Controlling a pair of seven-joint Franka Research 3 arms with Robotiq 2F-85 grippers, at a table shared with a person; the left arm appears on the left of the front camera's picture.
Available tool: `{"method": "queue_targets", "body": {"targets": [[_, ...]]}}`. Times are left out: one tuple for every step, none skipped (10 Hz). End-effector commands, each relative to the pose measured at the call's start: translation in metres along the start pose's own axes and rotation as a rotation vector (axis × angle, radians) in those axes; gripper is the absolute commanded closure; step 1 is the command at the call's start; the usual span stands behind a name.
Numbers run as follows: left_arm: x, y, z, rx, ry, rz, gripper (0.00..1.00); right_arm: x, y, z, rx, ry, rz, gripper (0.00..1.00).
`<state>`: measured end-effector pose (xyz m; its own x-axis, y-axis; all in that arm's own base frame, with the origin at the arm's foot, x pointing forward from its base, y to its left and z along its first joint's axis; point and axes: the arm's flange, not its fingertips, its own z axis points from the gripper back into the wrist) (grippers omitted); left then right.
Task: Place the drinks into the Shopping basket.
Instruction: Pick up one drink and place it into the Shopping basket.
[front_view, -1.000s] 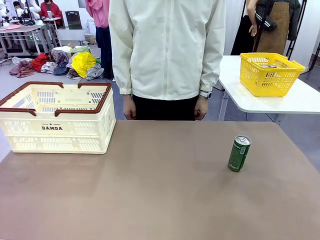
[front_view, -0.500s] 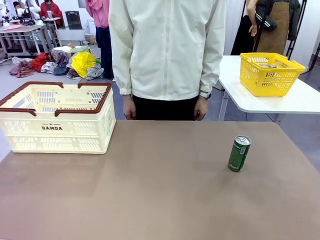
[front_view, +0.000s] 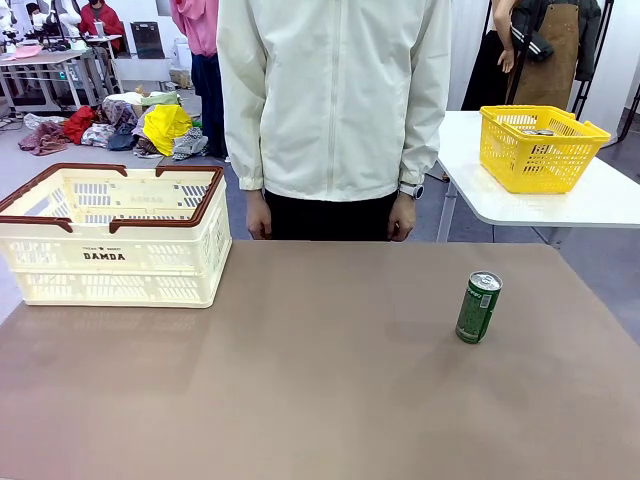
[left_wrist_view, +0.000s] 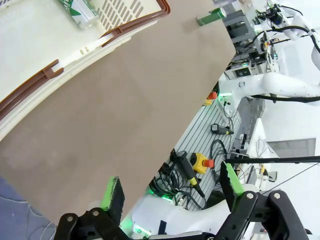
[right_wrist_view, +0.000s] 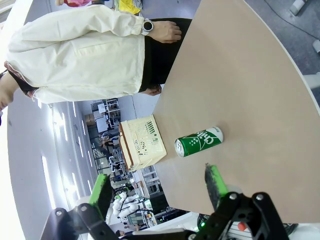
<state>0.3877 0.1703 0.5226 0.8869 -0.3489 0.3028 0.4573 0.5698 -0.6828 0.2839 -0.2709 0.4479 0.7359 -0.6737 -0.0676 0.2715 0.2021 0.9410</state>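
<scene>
A green drink can (front_view: 478, 307) stands upright on the right side of the brown table. The cream Shopping basket (front_view: 110, 235) with a brown rim sits at the table's far left. In the left wrist view my left gripper (left_wrist_view: 172, 187) is open and empty above the table's near edge, with the basket (left_wrist_view: 35, 40) ahead of it. A green-and-white can (left_wrist_view: 75, 9) lies inside that basket, and the standing can (left_wrist_view: 212, 16) shows far off. My right gripper (right_wrist_view: 159, 187) is open and empty, a short way from the green can (right_wrist_view: 199, 141), with the basket (right_wrist_view: 142, 141) beyond.
A person in a cream jacket (front_view: 335, 100) stands at the far edge, hands (front_view: 404, 215) hanging by their sides. A yellow basket (front_view: 540, 145) sits on a separate white table at the right. The table's middle is bare brown surface.
</scene>
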Motion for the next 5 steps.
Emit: {"method": "queue_targets", "body": {"targets": [[-0.003,-0.001,0.000,-0.003,0.004,0.001,0.00,0.001,0.002,0.000,0.019,-0.005,0.014,0.00],[-0.003,-0.001,0.000,-0.003,0.004,0.001,0.00,0.000,0.000,0.000,0.000,0.000,0.000,0.00],[-0.003,-0.001,0.000,-0.003,0.004,0.001,0.00,-0.028,0.041,-0.009,-0.195,-0.040,0.128,0.00],[-0.003,-0.001,0.000,-0.003,0.004,0.001,0.00,-0.054,0.071,-0.050,-0.298,0.007,0.254,0.00],[-0.003,-0.001,0.000,-0.003,0.004,0.001,0.00,-0.074,0.089,-0.100,-0.447,0.025,0.361,0.00]]}}
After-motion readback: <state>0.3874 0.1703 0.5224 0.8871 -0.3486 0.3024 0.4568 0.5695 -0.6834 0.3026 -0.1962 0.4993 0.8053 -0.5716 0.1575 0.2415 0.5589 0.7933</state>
